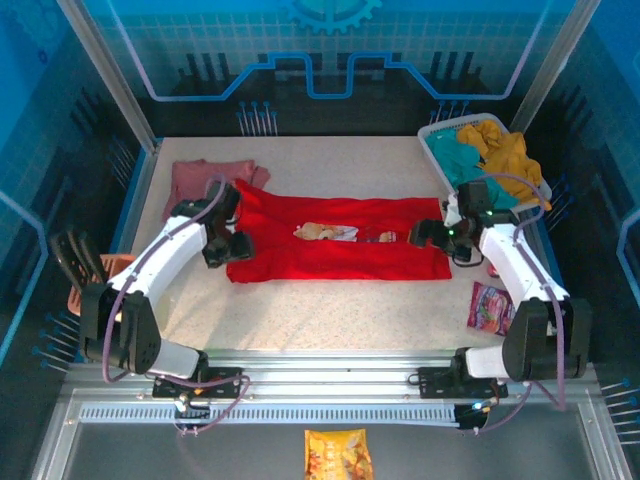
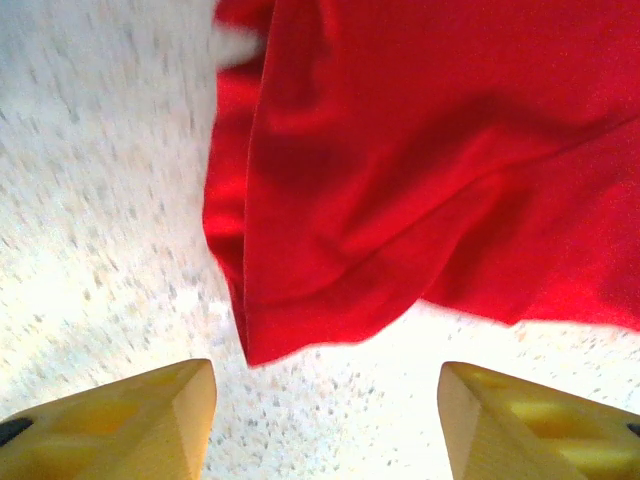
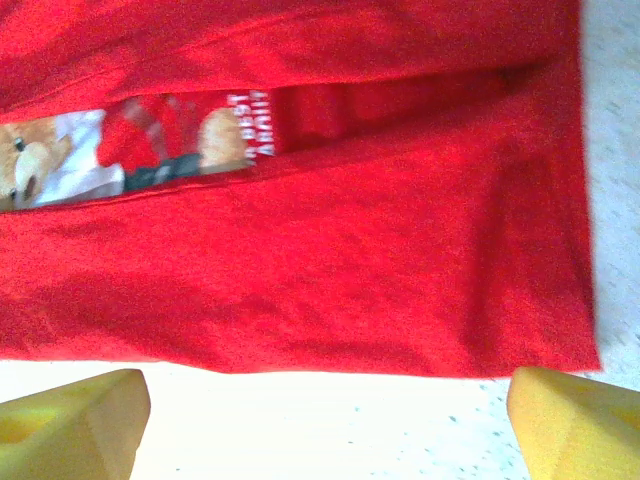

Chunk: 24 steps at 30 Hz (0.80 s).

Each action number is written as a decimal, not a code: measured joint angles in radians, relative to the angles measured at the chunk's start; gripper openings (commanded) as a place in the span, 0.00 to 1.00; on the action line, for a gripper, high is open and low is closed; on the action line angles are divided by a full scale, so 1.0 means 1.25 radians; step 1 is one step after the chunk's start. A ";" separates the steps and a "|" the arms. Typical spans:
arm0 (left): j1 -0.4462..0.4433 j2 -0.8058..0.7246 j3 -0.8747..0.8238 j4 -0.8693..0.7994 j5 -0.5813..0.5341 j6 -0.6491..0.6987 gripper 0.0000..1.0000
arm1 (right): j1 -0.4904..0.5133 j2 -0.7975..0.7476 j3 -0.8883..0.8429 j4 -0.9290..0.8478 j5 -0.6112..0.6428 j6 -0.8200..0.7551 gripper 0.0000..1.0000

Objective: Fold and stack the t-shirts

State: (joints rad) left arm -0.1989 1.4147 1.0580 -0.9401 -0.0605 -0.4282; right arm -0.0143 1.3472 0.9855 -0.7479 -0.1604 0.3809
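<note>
– In the middle of the speckled surface (image 1: 300, 310), the red t-shirt (image 1: 340, 262) lies as a long band, its long edges turned in toward the centre. The dusty-pink t-shirt (image 1: 205, 178) sits folded at the far left corner.
– Which step is this?
– I'd judge the red one is mid-fold: narrowed lengthwise, not yet shortened. The left tool (image 2: 325, 420) hovers by its left end. The right tool (image 3: 330, 420) hovers by its right end. Both have their fingers spread wide, with nothing between them.
– And next?
– Probably each must drop onto a corner, pinch all the layers together, and carry one end over the other without letting the turned-in edges slip.
– Anything unclear?
– The teddy-bear print (image 3: 60, 165) peeks through the slit between the flaps. Its white lettering (image 3: 258, 125) is sideways and blurred, so I can't read it. The left arm (image 1: 165, 250) overlaps the dusty-pink t-shirt's near edge.
</note>
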 measured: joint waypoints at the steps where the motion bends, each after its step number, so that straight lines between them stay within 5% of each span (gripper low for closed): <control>1: 0.000 -0.009 -0.024 0.002 0.005 -0.019 0.56 | -0.019 -0.005 -0.016 0.001 0.000 0.002 0.87; 9: 0.000 -0.084 -0.157 0.106 0.004 -0.147 0.55 | -0.078 0.005 -0.096 0.041 0.017 0.022 0.68; 14: 0.002 -0.085 -0.198 0.172 -0.002 -0.181 0.45 | -0.116 0.013 -0.150 0.066 0.021 0.033 0.55; 24: 0.005 -0.085 -0.252 0.264 -0.026 -0.203 0.35 | -0.117 0.056 -0.187 0.124 0.039 0.042 0.50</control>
State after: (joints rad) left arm -0.1932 1.3087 0.7433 -0.6098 -0.0933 -0.6823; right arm -0.1604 1.4170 0.7513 -0.5930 -0.1116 0.4335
